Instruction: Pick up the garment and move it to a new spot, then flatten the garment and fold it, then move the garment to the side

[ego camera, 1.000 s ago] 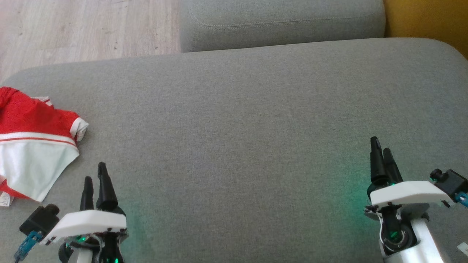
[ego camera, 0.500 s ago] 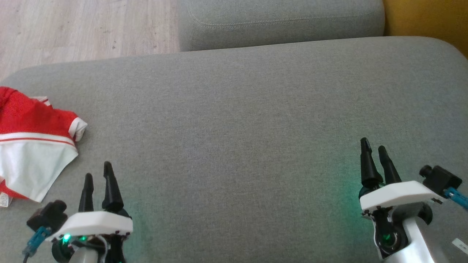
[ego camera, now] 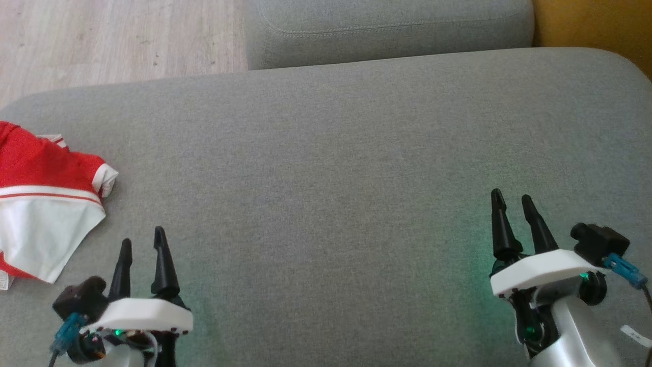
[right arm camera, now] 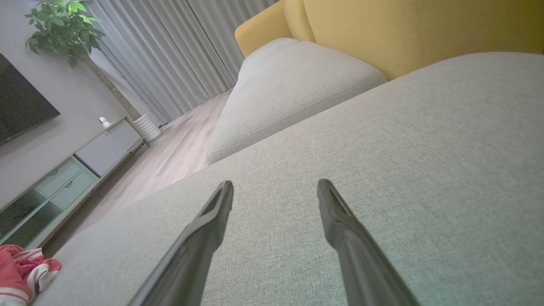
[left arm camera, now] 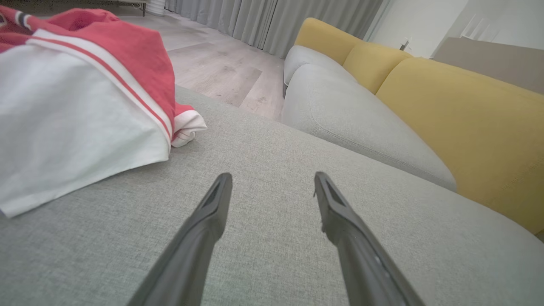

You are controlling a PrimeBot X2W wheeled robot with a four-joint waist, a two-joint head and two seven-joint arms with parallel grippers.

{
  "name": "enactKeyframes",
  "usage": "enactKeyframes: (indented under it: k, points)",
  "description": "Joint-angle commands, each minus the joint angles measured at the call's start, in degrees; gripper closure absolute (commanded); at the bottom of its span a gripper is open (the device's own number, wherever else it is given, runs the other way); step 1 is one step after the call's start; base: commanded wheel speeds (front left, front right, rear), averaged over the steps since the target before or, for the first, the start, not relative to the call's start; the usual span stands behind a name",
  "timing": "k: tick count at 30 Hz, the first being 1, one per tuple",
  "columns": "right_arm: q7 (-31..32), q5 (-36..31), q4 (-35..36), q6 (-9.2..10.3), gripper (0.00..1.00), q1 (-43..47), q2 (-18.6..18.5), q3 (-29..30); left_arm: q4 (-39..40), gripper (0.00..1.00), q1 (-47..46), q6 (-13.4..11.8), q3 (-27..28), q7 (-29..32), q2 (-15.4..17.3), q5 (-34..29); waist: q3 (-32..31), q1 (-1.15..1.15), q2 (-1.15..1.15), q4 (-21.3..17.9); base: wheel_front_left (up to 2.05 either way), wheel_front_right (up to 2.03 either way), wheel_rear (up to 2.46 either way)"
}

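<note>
Left tool [ego camera: 142,236] spread wide, nothing between its dark fingers, above the grey woven-fabric sofa cushion [ego camera: 326,153]. Right tool [ego camera: 510,195] also wide apart and empty, well off toward the cushion's right side. Crumpled red-and-white knit garment [ego camera: 46,204] lies at the cushion's far left edge, near the left tool, not touching it. Upper part red; white-cuffed sleeve end pokes right. Thin red stripe crosses a white band; lower part is a plain white panel ending in a point. Small white label [ego camera: 5,279] at its lower left.
</note>
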State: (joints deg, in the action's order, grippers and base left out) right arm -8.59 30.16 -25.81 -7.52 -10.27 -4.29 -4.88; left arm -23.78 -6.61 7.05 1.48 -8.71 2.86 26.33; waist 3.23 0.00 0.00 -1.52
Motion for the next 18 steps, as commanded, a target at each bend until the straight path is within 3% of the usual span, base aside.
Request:
enactKeyframes:
  k: [1, 18]
  points:
    - [-0.97, -1.58, 1.47, 0.02, 0.0, -3.34, -0.6, -1.14, 1.43, 0.0, -1.67, -0.3, 0.94, -0.87, 0.5, -1.68, -0.01, 0.0, 0.0, -0.01, 0.0, 0.0, 0.0]
    - [-4.01, -14.91, -0.55, 0.03, 0.0, -3.83, -0.31, -2.39, -0.38, 0.0, -1.59, -1.2, 1.01, -3.9, 0.42, -14.36, -0.03, 0.0, 0.0, -0.28, 0.0, 0.0, 0.0]
